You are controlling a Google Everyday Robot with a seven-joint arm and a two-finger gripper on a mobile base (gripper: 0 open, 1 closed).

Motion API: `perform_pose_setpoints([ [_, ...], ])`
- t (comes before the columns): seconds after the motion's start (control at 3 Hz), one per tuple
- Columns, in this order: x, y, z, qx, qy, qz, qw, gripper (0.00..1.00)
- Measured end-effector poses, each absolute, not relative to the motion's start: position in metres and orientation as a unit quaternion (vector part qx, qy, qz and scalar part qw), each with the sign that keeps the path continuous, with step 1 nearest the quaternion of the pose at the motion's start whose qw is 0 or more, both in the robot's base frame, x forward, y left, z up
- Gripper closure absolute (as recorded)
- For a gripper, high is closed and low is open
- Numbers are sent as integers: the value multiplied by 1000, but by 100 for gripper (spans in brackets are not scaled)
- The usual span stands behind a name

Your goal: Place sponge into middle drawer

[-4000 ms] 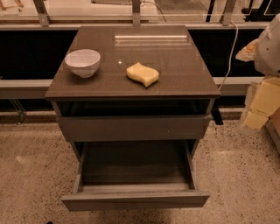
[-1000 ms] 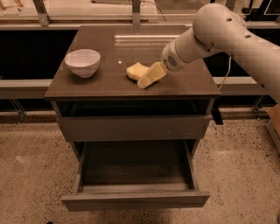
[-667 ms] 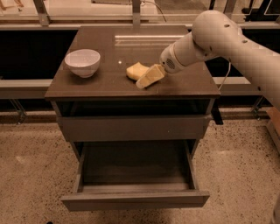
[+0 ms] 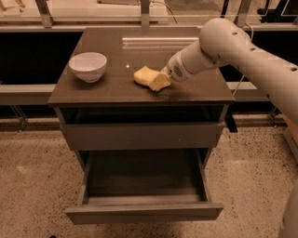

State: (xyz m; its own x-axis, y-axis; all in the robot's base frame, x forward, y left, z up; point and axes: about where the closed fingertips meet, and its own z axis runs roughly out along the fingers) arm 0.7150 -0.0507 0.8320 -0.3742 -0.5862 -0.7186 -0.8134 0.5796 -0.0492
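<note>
The pale yellow sponge (image 4: 143, 75) lies flat on the cabinet top (image 4: 116, 88), right of centre. My gripper (image 4: 160, 82) reaches in from the right on the white arm (image 4: 223, 46) and sits low over the sponge's right end, touching or covering it. The middle drawer (image 4: 144, 211) is pulled out below, with its dark floor (image 4: 144, 174) bare. It stands under and in front of the sponge.
A white bowl (image 4: 88, 66) stands on the left of the cabinet top. A closed grey drawer front (image 4: 142, 135) sits above the open drawer. A railing with posts (image 4: 145, 9) runs behind the cabinet. Speckled floor (image 4: 32, 186) lies around it.
Four seconds ago the arm was at the right edge of the view; it has swung in to the sponge. Over the last second the gripper has hardly moved and the sponge stays on the top.
</note>
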Motion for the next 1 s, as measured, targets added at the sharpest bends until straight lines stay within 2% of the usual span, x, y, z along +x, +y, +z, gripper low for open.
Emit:
perform_pose_setpoints([
  [0.33,714,-47,836,-445,804,163,359,83],
  [0.67,697,-65,881,-478,775,164,380,100],
  [1.0,645,-100,922,-538,736,141,386,100],
])
